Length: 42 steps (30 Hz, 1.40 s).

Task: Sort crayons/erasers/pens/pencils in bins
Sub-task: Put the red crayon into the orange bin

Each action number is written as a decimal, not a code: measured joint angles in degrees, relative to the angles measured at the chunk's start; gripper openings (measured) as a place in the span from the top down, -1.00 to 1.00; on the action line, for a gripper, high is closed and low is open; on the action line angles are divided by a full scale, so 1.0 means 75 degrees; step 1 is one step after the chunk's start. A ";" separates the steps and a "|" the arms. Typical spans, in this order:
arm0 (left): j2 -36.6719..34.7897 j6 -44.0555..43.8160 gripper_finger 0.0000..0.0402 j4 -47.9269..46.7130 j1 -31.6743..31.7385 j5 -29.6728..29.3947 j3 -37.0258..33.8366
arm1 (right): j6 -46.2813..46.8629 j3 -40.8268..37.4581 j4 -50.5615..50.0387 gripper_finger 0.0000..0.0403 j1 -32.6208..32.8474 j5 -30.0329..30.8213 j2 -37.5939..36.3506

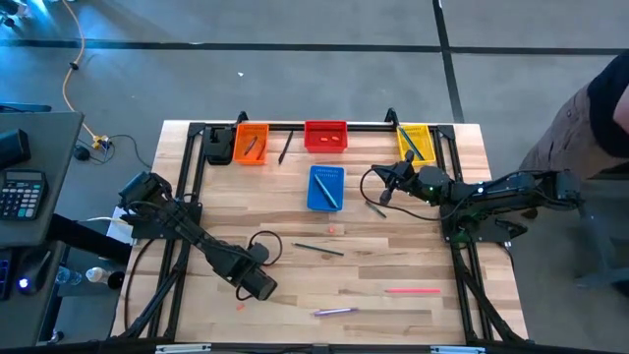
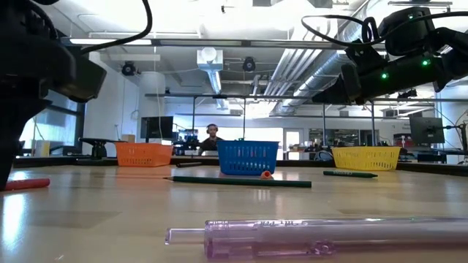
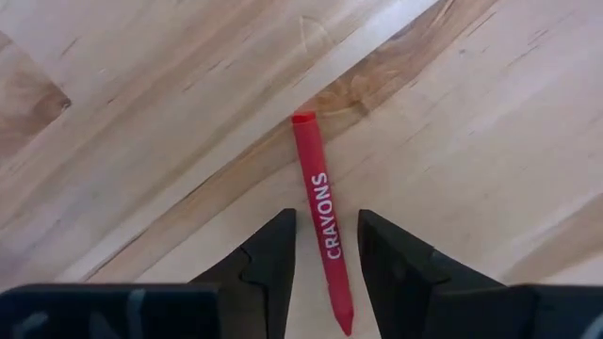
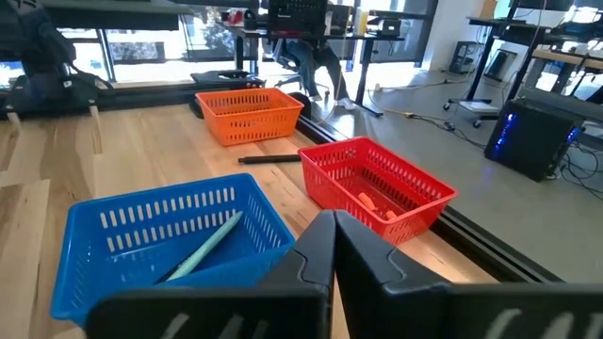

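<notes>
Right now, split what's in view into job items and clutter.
Job: red crayon between the open left gripper; four plastic mesh baskets, e.g. the blue one; clear purple pen; dark pencil.
Clutter: grey calculator; yellow cable.

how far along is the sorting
Partly done. The blue bin, red bin, orange bin and yellow bin each hold something. In hand: the left end effector straddles a red crayon on the table, open. Left: a purple pen, pink pen, dark pencil and others. The right end effector hangs shut near the bins.
</notes>
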 joint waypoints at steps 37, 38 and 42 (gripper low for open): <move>-0.2499 0.3720 0.98 -0.1468 0.3150 -0.2131 -0.0038 | -0.0017 0.0000 0.0001 1.00 0.0000 0.0000 0.0000; -0.2629 0.3999 0.98 -0.1486 0.3415 -0.2299 -0.0038 | -0.0017 0.0000 -0.0002 1.00 0.0003 0.0000 0.0000; -0.2904 0.5238 0.98 -0.1423 0.4639 -0.2832 -0.0038 | -0.0017 0.0000 0.0001 1.00 0.0000 0.0000 0.0000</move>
